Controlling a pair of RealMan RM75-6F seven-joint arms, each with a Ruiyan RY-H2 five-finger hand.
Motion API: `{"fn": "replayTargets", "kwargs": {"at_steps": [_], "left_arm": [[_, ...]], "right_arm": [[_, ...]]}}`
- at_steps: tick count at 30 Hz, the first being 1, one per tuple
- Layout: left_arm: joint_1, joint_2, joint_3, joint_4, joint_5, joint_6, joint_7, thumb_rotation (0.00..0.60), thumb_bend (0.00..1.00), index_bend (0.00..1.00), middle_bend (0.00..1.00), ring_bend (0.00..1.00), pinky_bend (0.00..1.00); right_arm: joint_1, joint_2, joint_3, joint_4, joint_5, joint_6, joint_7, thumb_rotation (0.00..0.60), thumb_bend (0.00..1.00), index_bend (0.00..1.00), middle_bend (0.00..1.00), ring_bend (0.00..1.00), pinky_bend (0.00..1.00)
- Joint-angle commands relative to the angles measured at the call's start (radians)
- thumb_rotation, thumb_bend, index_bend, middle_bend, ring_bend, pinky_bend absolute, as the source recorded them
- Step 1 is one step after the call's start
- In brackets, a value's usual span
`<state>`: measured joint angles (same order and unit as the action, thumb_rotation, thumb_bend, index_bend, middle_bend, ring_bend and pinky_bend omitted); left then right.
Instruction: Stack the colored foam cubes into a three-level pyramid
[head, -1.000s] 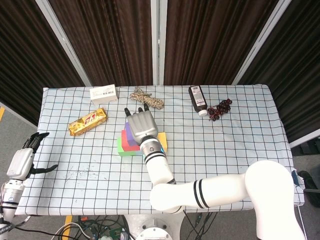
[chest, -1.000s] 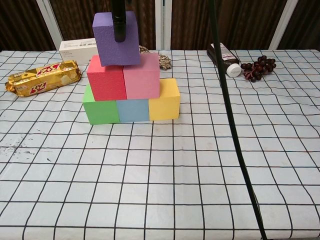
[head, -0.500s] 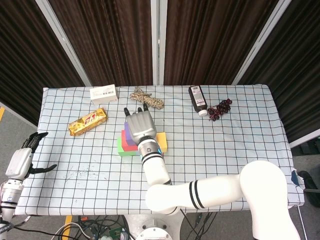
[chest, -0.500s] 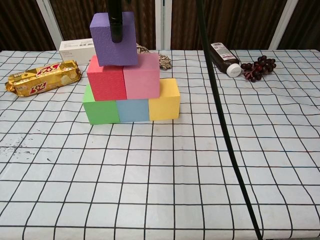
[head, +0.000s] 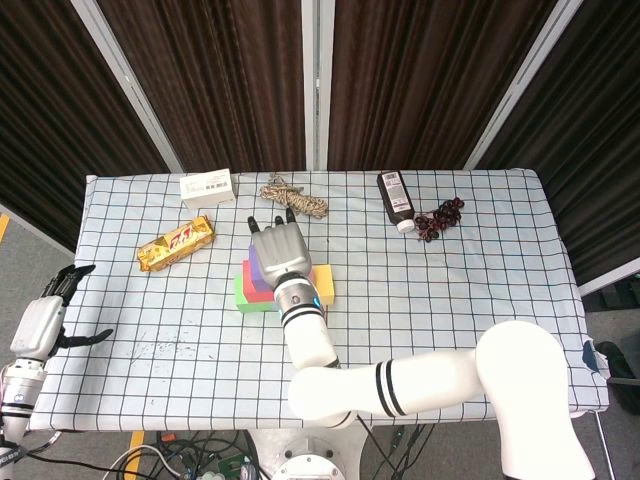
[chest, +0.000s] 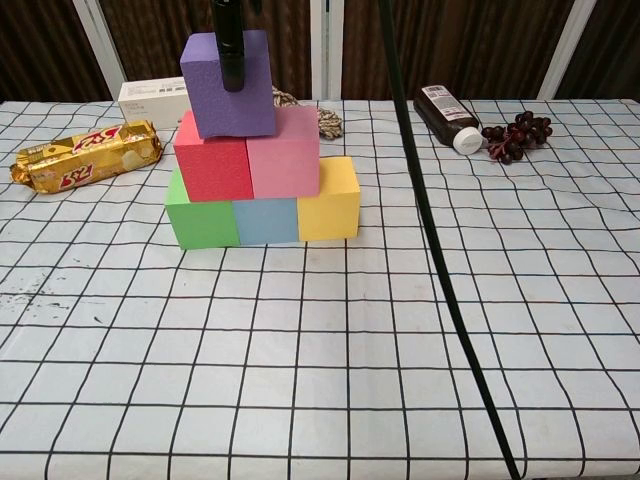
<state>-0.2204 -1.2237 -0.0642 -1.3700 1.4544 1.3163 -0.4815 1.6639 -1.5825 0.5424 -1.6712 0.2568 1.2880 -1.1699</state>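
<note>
Pyramid of foam cubes near centre-left of checkered tabletop (chest: 400, 330). Bottom row, left to right in chest view: green cube (chest: 203, 220), blue cube (chest: 266, 220), yellow cube (chest: 330, 198), sides touching. Second level: red cube (chest: 212, 157) and pink cube (chest: 284, 152), side by side, touching. Top: purple cube (chest: 229, 84), slightly tilted, lower edge at the red and pink cubes' tops; cannot tell whether fully seated. Dark finger (chest: 230, 45) laid down the purple cube's front face in chest view.

Right hand (head: 281, 250) directly over the stack in head view, back of hand up, fingers pointing toward the far edge, covering most of the cubes. Appears clamped on the purple cube from above; rest of grip hidden beneath the palm.

Left hand (head: 45, 315) off the tabletop's left edge, well apart from the cubes, fingers spread, nothing held.

Also on tabletop: gold snack packet (chest: 85, 155) left of the stack; white box (chest: 152, 101) behind it; coil of rope (head: 293, 197) behind the stack; dark bottle (chest: 445, 113) lying on its side at far right, bunch of dark grapes (chest: 515, 135) just beside its cap.
</note>
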Motion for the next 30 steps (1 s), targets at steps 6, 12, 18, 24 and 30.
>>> {"fn": "replayTargets", "kwargs": {"at_steps": [6,12,18,24,30], "left_arm": [[-0.002,-0.008,0.001,0.01,-0.004,-0.011,-0.009,0.6,0.0,0.1,0.09,0.0,0.1],[-0.001,-0.01,0.001,0.019,-0.005,-0.011,-0.018,0.6,0.0,0.1,0.09,0.0,0.1],[0.001,-0.01,0.001,0.024,-0.005,-0.011,-0.023,0.6,0.0,0.1,0.09,0.0,0.1],[0.001,-0.01,0.0,0.026,-0.005,-0.01,-0.025,0.6,0.0,0.1,0.09,0.0,0.1],[0.001,-0.011,-0.001,0.027,-0.005,-0.01,-0.026,0.6,0.0,0.1,0.09,0.0,0.09]], "right_arm": [[-0.005,-0.012,0.01,0.005,-0.009,0.006,-0.012,0.6,0.11,0.0,0.46,0.14,0.0],[-0.006,-0.022,0.017,0.017,-0.009,0.009,-0.027,0.6,0.12,0.0,0.46,0.14,0.0],[-0.008,-0.034,0.022,0.027,-0.011,0.01,-0.039,0.6,0.11,0.0,0.46,0.14,0.0],[-0.01,-0.041,0.028,0.031,-0.015,0.014,-0.048,0.6,0.11,0.0,0.46,0.14,0.0],[-0.015,-0.047,0.032,0.034,-0.017,0.017,-0.055,0.6,0.12,0.0,0.46,0.14,0.0]]}}
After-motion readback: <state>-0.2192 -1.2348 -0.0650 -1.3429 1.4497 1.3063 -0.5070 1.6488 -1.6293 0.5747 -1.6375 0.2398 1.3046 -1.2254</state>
